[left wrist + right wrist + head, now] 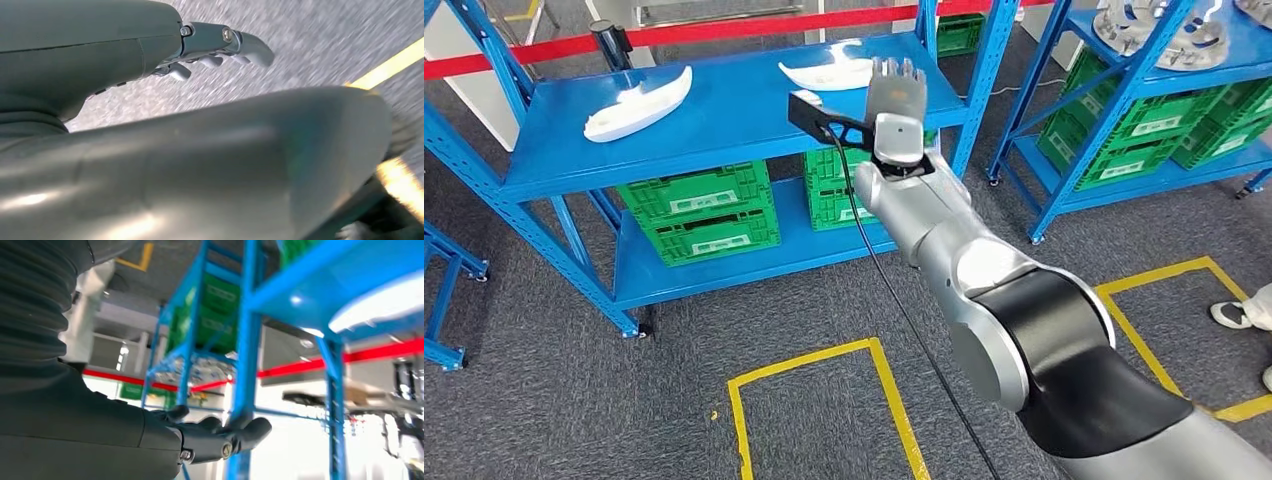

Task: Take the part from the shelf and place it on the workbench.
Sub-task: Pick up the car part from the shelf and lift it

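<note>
Upper centre of the head view, the right hand hovers with fingers spread and holding nothing, just right of the farther white part, whose long axis runs left-right; left hand hangs released.

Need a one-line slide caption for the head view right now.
Right hand reaches, empty, toward a white part on the blue shelf.

The head view is bright, evenly lit and sharp, with soft glare on the glossy blue metal shelf. The left wrist view is streaked with motion blur across the speckled grey carpet floor. The right wrist view is hazy, its background overexposed to white.
</note>
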